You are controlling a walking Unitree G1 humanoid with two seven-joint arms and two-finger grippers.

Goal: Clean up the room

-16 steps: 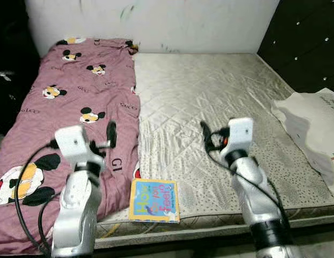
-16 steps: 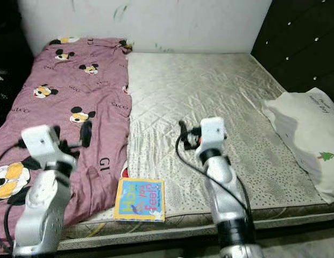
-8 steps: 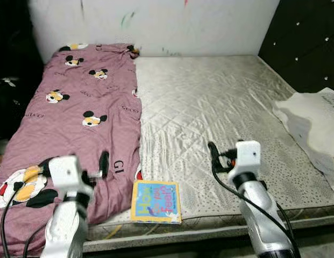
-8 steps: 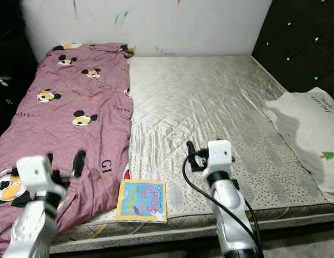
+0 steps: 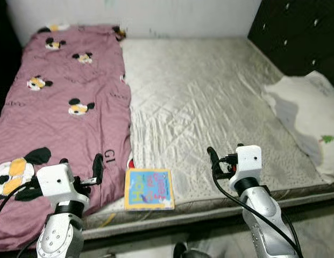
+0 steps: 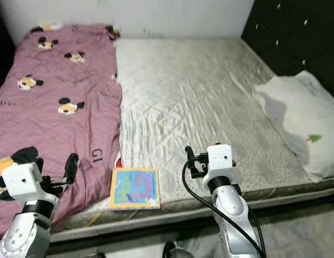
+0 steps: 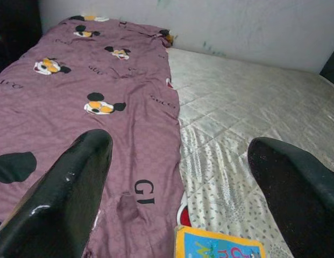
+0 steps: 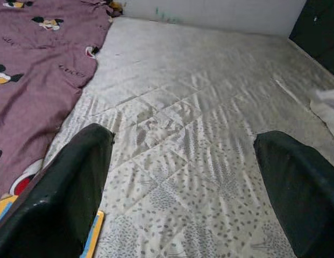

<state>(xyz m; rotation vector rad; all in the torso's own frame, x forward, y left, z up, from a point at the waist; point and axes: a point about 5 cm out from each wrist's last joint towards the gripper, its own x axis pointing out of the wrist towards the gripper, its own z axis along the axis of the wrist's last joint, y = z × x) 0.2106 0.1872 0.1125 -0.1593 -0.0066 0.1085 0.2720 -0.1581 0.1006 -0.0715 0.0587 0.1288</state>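
Bed with bare quilted mattress (image 5: 210,102), seen from its long side. A maroon sheet (image 5: 59,107) printed with cartoon mouse heads covers the robot's left side of the mattress; the letters "GI" are legible near its lower edge, and smaller repeated wording on the fabric appears to read "GUCCI" but is too small to confirm. A thin, square children's book (image 5: 149,188) lies flat on the mattress at the near long edge, just beside the hem of the sheet and between the two arms; its cover is light blue with a yellow border and carries large multicoloured lettering, running sideways to the robot, that cannot be read with certainty. The book's sides lie roughly parallel to the mattress edge, and a small red patch (image 5: 131,163) shows at the sheet's hem just above its far left corner. A white pillow (image 5: 306,118) bearing a small green tree motif rests at the robot's right margin of the bed, against a dark tufted headboard (image 5: 296,37). The left tool (image 5: 97,169) hovers over the lower end of the sheet, its two black fingers (image 7: 64,199) spread wide apart. The right tool (image 5: 212,161) is raised over the bare mattress to the right of the book, fingers (image 8: 64,188) likewise apart, gripping nothing
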